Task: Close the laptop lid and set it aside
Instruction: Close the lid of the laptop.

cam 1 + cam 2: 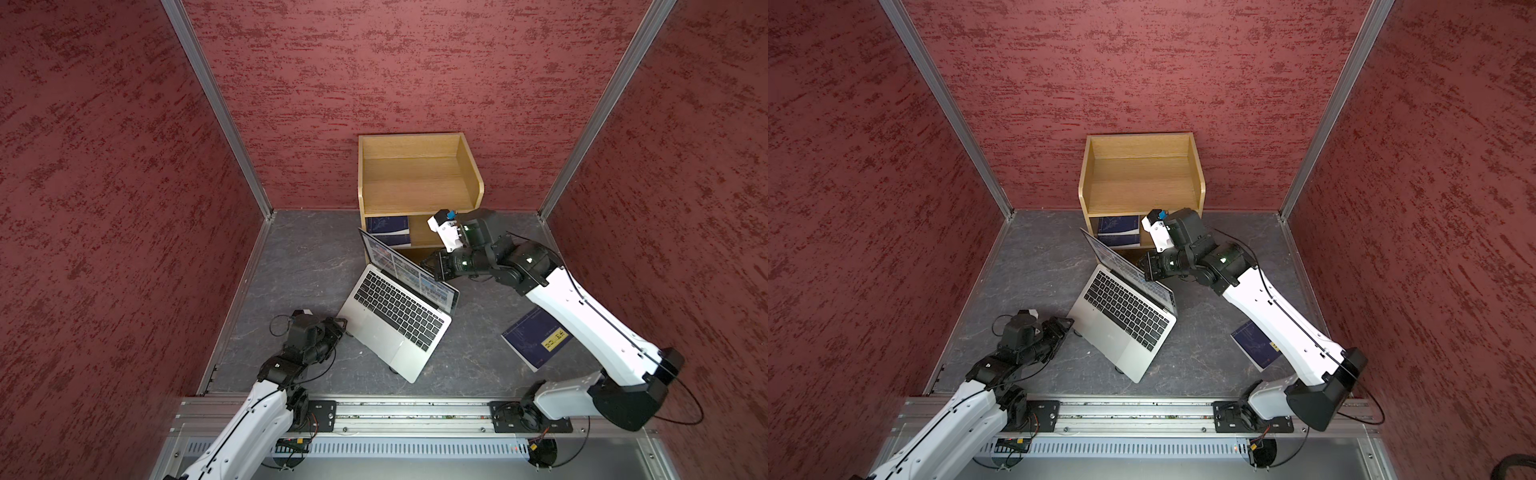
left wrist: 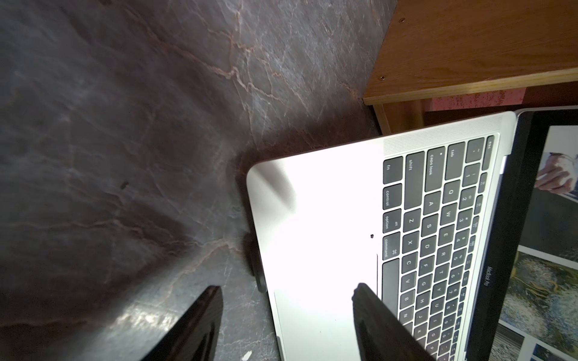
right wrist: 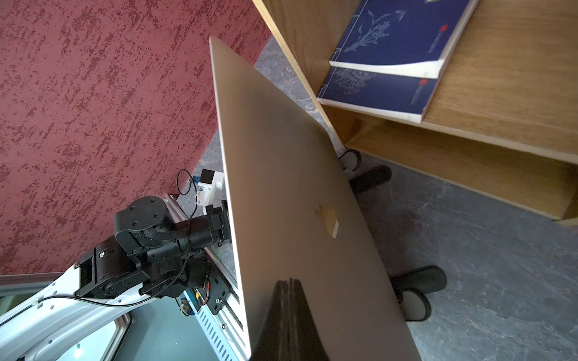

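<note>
Shut right gripper [image 3: 290, 283] sits behind laptop lid [image 3: 281, 156]; left gripper [image 2: 287, 290] gapes astride laptop [image 2: 312, 218] edge.

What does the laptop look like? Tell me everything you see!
The laptop is thin, silver metal with black keys. It sits open and angled on the grey table, raised on black feet. Its lid leans up, screen lit with pictures. The shut right gripper presses its back; the left gripper straddles an edge near a front corner.

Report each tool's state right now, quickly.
Left tool: open, astride the laptop edge, not yet gripping.
Right tool: closed, empty, tips against the laptop lid.
</note>
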